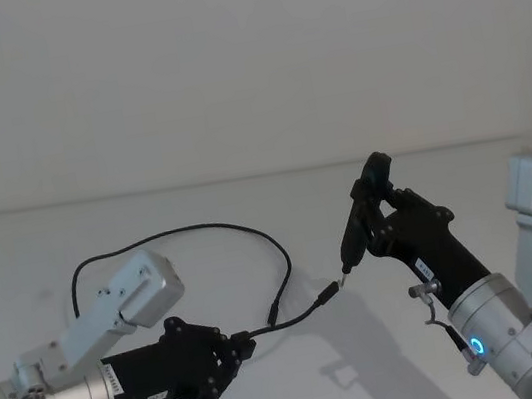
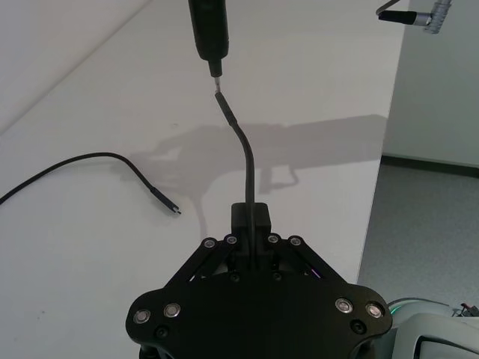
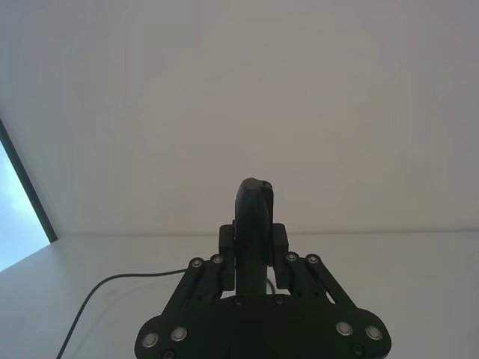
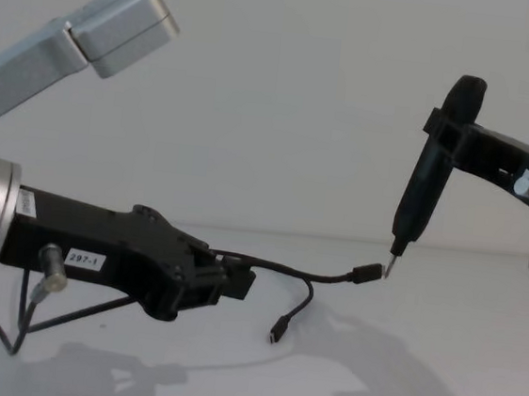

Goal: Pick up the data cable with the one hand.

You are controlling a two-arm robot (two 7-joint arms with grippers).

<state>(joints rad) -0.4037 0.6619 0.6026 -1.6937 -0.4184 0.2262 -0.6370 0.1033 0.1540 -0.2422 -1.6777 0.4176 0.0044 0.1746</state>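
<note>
While clamped in the left gripper (image 4: 237, 283), data cable (image 4: 318, 276) held above open tabletop (image 1: 40, 245); right gripper (image 1: 373, 205) clasping a black tool (image 4: 427, 187), tip at the plug.

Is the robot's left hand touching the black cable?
Touching. In the chest view the left gripper has its fingers shut on the data cable, which sticks out from between them, lifted off the table.

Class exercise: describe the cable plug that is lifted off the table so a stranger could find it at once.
Start at the left end effector, shut on the data cable. Follow that branch right to the raised plug, meeting the tip of the pen-shaped tool. The other plug hangs lower.
</note>
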